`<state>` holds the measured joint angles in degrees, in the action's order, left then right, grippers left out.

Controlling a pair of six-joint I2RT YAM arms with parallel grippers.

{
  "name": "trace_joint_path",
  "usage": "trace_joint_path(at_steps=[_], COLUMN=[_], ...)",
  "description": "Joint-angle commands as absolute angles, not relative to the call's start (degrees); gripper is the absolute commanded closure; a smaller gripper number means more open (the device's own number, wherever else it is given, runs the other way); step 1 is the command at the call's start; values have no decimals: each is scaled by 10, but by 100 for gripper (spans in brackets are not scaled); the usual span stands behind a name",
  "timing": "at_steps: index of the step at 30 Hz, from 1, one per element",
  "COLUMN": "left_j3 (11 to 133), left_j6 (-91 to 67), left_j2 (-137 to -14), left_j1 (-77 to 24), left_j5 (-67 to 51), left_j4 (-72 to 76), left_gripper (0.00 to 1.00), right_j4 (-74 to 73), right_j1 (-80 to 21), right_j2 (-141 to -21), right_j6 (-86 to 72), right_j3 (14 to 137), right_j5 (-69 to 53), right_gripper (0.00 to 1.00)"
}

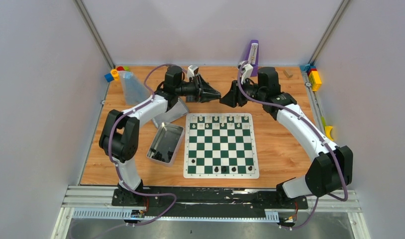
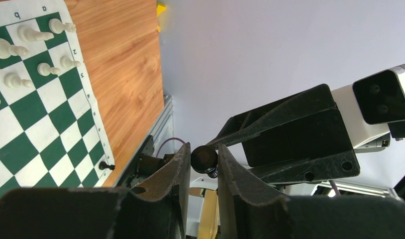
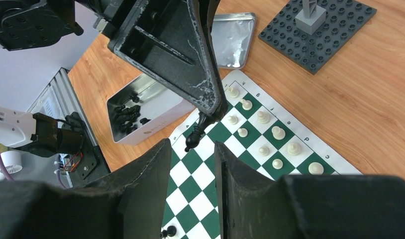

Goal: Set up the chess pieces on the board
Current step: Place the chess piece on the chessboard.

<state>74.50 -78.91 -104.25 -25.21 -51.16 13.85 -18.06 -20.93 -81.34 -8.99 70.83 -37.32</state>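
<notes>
The green-and-white board (image 1: 220, 149) lies mid-table, with cream-white pieces (image 1: 223, 119) on its far rows and a few black pieces (image 1: 225, 169) on the near row. My left gripper (image 1: 214, 95) hovers above the board's far edge, shut on a black chess piece (image 2: 204, 158). That piece also shows in the right wrist view (image 3: 196, 132), sticking out sideways from the left gripper's fingertips (image 3: 215, 107). My right gripper (image 1: 226, 98) faces it tip to tip. Its fingers (image 3: 155, 159) stand open and empty just short of the piece.
An open silver tin (image 1: 165, 143) with black pieces stands left of the board, its lid (image 3: 234, 37) beyond. The dark studded baseplate (image 3: 317, 30) lies behind the board. Coloured blocks (image 1: 116, 73) sit back left and more (image 1: 314, 77) back right. A clear container (image 1: 133, 87) stands at the back left.
</notes>
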Motion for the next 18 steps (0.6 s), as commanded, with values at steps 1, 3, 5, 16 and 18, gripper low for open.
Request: trace_joint_path(at_steps=[1,3,5,16,18], left_j3=[740,739,738,733,733], left_j6=[-806,-807,-808,-813,-813], left_j2=[-1027,-1026,-1026,-1027,-1026], left_j1=[-261,-262,-263,-264,-265], left_j5=[-516,-515,-515,-512,-512], left_j4=[173,174,176,179,180], left_gripper=[69,69,69,68,68], right_j4=[-157,-156,-157,-157,-156], right_j1=[-207,-208,-209,-214,-215], right_j2=[-821,-821,-820,-829,-831], right_j6=[-103,-104,-103,-105,-105], right_j3=[736,736,735,737,737], right_j5=[-369,-372,-374,-369,-364], right_gripper=[63,64,65,77,77])
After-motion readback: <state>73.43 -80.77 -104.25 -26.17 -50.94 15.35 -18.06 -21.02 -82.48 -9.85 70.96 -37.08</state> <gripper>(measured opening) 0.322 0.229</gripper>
